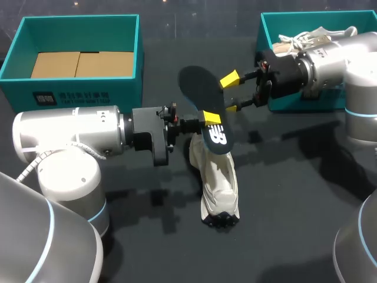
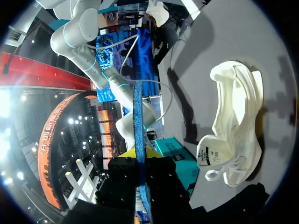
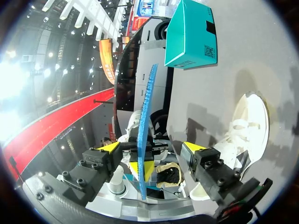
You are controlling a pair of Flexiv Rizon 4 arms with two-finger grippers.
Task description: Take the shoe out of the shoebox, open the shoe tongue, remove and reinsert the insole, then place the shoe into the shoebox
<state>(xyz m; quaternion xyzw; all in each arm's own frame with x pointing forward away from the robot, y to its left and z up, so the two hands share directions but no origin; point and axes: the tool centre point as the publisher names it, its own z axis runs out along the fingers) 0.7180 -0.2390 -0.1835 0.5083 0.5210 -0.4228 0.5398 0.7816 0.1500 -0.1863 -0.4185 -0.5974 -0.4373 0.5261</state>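
Going left to right: the left shoebox (image 1: pixel 126 88) has only some flat cardboard (image 1: pixel 79 63) in it, and there's white print plus a dark square mark on its front wall. I'm not reading any of it out.

The left hand (image 1: pixel 211 118) is clamped on the dark insole (image 1: pixel 203 94), holding it up off the bench over the white shoe (image 1: pixel 219 180). The shoe lies on the bench, out of both boxes. From overhead you get the insole's flat face with a white logo on it. Both wrist cams only catch it edge-on as a thin blue strip (image 2: pixel 138 121).

The left wrist cam also shows a printed label (image 2: pixel 208 156) on the shoe's tongue, which the head cam misses.

The right hand (image 1: pixel 228 93) is spread wide. Its own cam shows the insole (image 3: pixel 145 121) between the fingers, touching neither.

The right shoebox (image 1: pixel 269 29) has a second shoe (image 1: pixel 315 36) in it, laces showing.
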